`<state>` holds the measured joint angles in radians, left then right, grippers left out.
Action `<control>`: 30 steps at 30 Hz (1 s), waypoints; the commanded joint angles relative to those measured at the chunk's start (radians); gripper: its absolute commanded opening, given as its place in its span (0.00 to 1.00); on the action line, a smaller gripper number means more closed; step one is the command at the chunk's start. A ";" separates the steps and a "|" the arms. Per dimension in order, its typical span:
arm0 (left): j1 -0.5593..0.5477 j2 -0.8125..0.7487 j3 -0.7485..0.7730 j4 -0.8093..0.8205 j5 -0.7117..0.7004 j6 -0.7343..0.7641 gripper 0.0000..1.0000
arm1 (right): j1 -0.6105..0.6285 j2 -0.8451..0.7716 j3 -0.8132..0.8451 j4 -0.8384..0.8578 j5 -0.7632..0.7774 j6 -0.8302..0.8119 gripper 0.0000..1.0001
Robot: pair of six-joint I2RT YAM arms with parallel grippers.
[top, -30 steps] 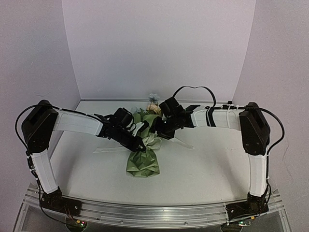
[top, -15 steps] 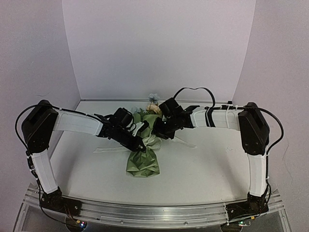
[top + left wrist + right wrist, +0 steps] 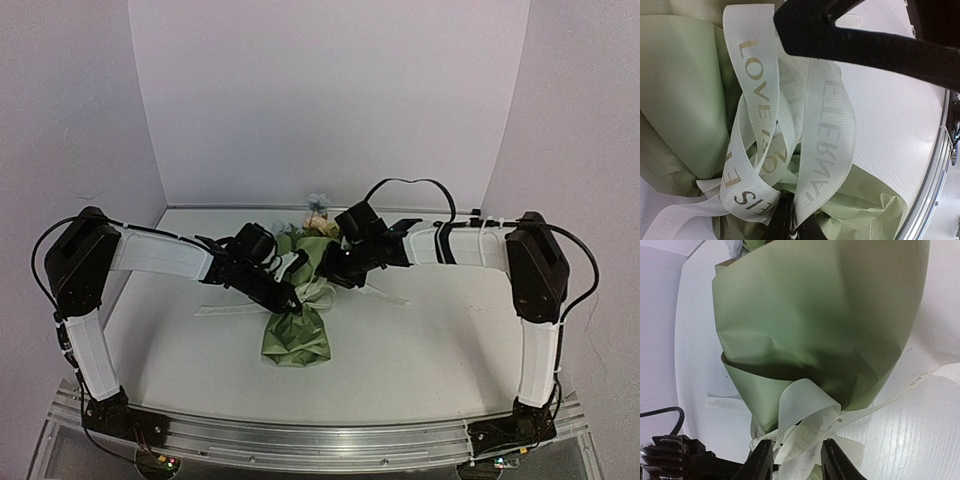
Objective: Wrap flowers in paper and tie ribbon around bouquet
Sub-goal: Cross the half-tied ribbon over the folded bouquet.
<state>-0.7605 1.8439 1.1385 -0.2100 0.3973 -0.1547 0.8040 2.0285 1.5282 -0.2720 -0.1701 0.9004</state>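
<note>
the bouquet (image 3: 297, 335) lies on the white tabletop (image 3: 430, 340) between the two arms, its flared paper end toward the arm bases and its flowers (image 3: 318, 215) at the far end, beyond both sets of fingers. the left fingers (image 3: 290, 297) and the right fingers (image 3: 330, 275) meet at its narrow waist from either side, close to each other. the left fingers are together, and its wrist view shows them pinched on the ribbon (image 3: 827, 140), whose cream loops with printed letters rise from the tips and curl over the olive-green paper (image 3: 815, 315). the right fingers stand apart, with a loose loop of ribbon lying between them and not squeezed; the broad wrapped cone fills the view just beyond their tips. one ribbon tail trails flat on the tabletop to the outer side of the left fingers, another past the right fingers.
</note>
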 commanded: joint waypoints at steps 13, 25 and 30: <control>0.001 0.003 0.031 0.027 -0.007 -0.005 0.06 | 0.005 -0.060 -0.031 0.039 -0.004 -0.013 0.15; 0.003 -0.017 0.001 0.080 -0.021 -0.066 0.18 | 0.041 -0.162 -0.086 0.005 0.053 -0.066 0.00; 0.009 -0.041 -0.011 0.096 -0.008 -0.090 0.27 | 0.055 -0.190 -0.156 -0.023 0.077 -0.061 0.00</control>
<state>-0.7601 1.8439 1.1379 -0.1652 0.3900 -0.2187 0.8459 1.8909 1.4251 -0.2615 -0.1397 0.8555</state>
